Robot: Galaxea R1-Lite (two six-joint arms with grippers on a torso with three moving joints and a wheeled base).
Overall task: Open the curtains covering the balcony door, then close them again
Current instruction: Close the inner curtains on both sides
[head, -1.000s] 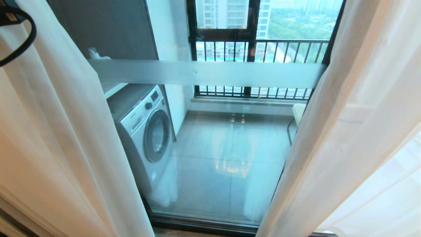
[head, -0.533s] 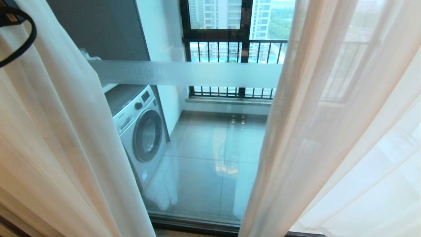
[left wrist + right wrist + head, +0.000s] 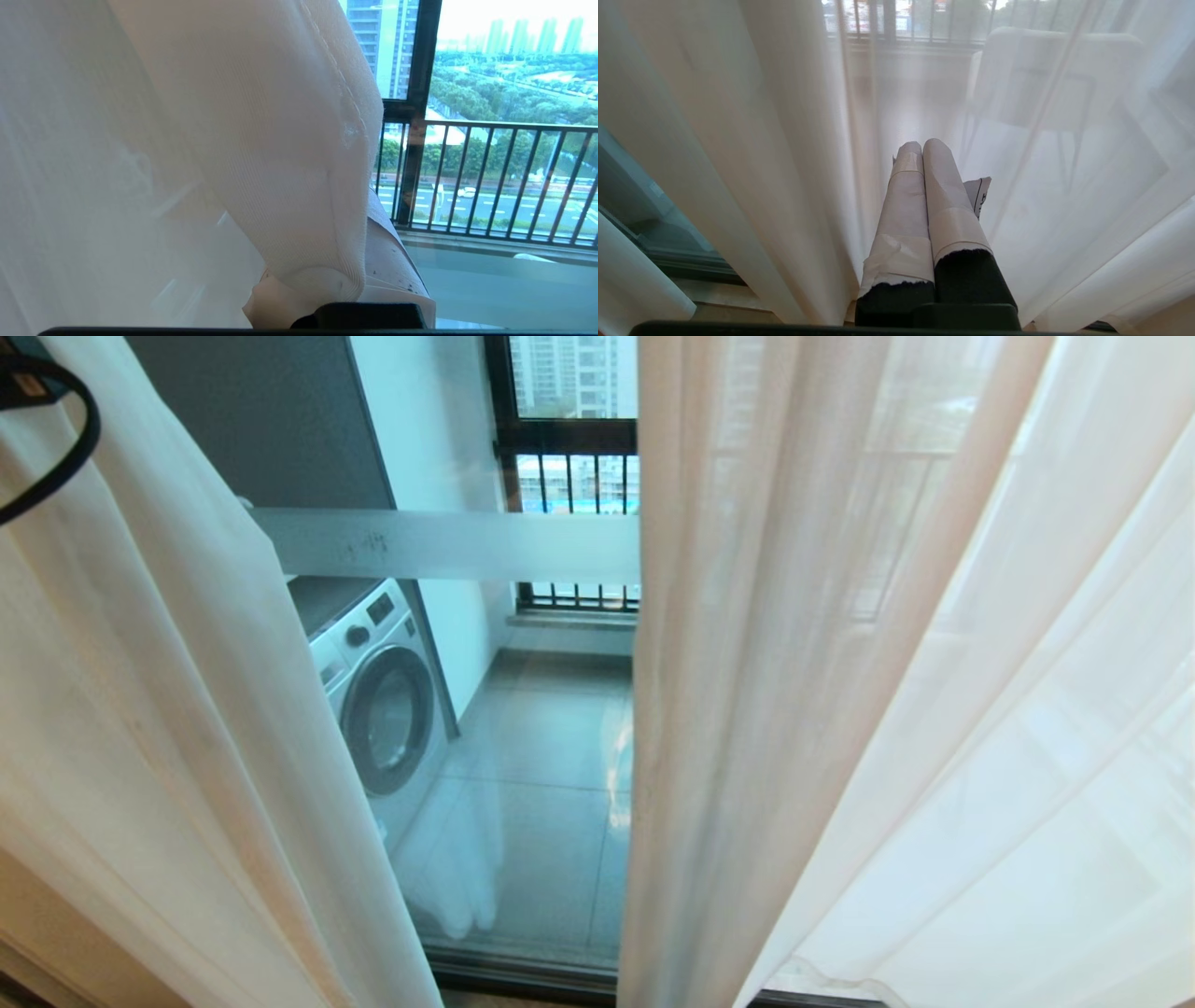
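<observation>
- A washing machine [image 3: 373,709] stands on the left side of the balcony, its round door facing the tiled floor [image 3: 541,765]
- A dark panel [image 3: 261,420] rises above and behind the machine, next to a white wall [image 3: 420,448]
- A black railing [image 3: 490,177] with upright bars runs along the far edge of the balcony, below a dark window frame [image 3: 423,56]
- Beyond the bars lie tall buildings [image 3: 378,42], green trees [image 3: 504,98] and a road [image 3: 467,205] with a white car [image 3: 466,192]
</observation>
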